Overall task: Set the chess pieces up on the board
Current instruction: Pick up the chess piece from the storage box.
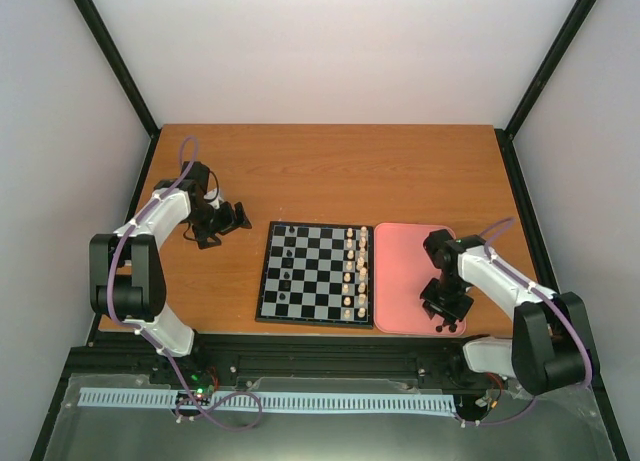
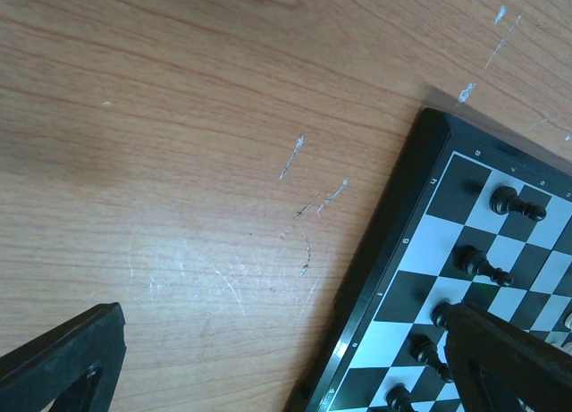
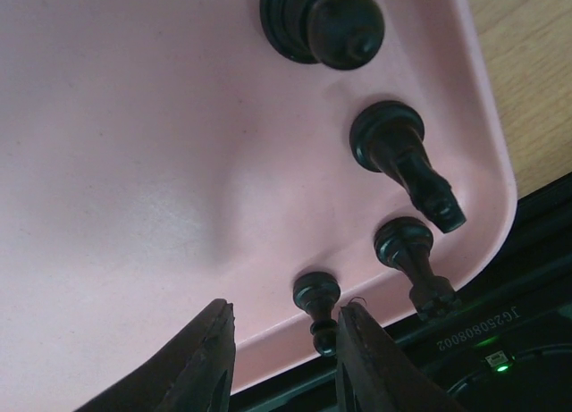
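Right pincer (image 3: 286,340), half-open and empty we think, hovers over four black pieces (image 3: 398,157) at five o'clock on the pink tray (image 3: 134,162); left pincer (image 2: 284,340) gapes empty at ten o'clock of the board (image 1: 318,281).

Pink tray (image 1: 400,271) on wooden table (image 1: 330,171) — cream-white pieces (image 1: 355,266) in rows just beside

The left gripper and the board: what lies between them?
Only bare, scratched wood of the table lies between the left gripper and the board; the top and left wrist views both show it.
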You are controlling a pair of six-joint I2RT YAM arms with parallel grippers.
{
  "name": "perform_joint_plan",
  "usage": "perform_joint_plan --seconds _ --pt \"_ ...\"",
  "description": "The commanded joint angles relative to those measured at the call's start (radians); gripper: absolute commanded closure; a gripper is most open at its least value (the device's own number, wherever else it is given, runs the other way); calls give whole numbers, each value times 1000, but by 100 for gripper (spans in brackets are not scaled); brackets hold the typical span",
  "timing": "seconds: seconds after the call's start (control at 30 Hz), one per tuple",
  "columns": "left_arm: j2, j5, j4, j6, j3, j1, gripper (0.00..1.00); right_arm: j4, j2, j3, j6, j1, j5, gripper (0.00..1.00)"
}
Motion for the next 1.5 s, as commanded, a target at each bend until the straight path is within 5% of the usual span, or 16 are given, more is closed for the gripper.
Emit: perform_joint_plan --seconds 0.0,1.0,1.2,1.47 --pt "-9 -1 8 -10 19 -2 0 12 4 13 40 -8 -17 67" --pt "-15 1 8 -10 13 -2 0 24 -21 2 61 -8 -58 78" --pt "-13 3 13 -10 11 -1 0 -25 -38 6 65 -8 -44 65" --pt "-12 4 16 -11 6 -2 0 -20 -34 -9 66 -7 -68 66"
